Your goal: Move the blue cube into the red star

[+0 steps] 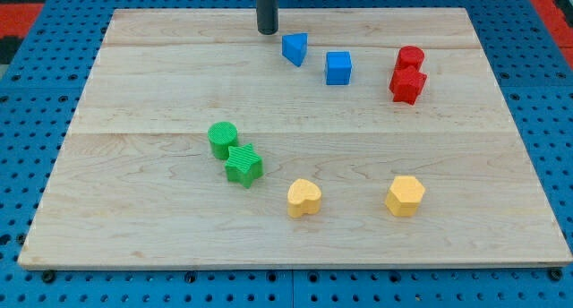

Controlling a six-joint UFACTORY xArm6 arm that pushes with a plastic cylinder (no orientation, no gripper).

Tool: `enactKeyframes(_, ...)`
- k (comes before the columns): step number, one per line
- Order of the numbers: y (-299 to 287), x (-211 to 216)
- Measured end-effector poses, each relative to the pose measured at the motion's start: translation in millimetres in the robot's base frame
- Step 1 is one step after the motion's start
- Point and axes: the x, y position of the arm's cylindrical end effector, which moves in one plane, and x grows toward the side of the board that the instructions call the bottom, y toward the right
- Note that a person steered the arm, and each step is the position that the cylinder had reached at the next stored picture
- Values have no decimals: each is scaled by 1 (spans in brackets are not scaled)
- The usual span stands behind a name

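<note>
The blue cube (338,68) sits near the view's top, right of centre. The red star (407,85) lies to its right, touching a red cylinder (410,57) just above it. A gap of bare wood separates the cube from the star. My tip (268,30) rests on the board at the view's top centre, up and to the left of the cube. A blue triangular block (295,48) lies between my tip and the cube, close to the tip.
A green cylinder (222,139) and a green star (243,165) touch each other left of centre. A yellow heart (303,198) and a yellow hexagon (405,195) lie near the view's bottom. The wooden board (134,209) sits on a blue pegboard.
</note>
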Motion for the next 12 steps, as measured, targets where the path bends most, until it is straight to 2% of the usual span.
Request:
enactKeyframes(1, -1, 27)
enactKeyframes(4, 62, 38)
enactKeyframes(5, 79, 62)
enactKeyframes(6, 82, 92)
enactKeyframes(8, 81, 76)
enactKeyframes(9, 106, 88)
enactKeyframes(10, 106, 125)
enactKeyframes(12, 84, 143)
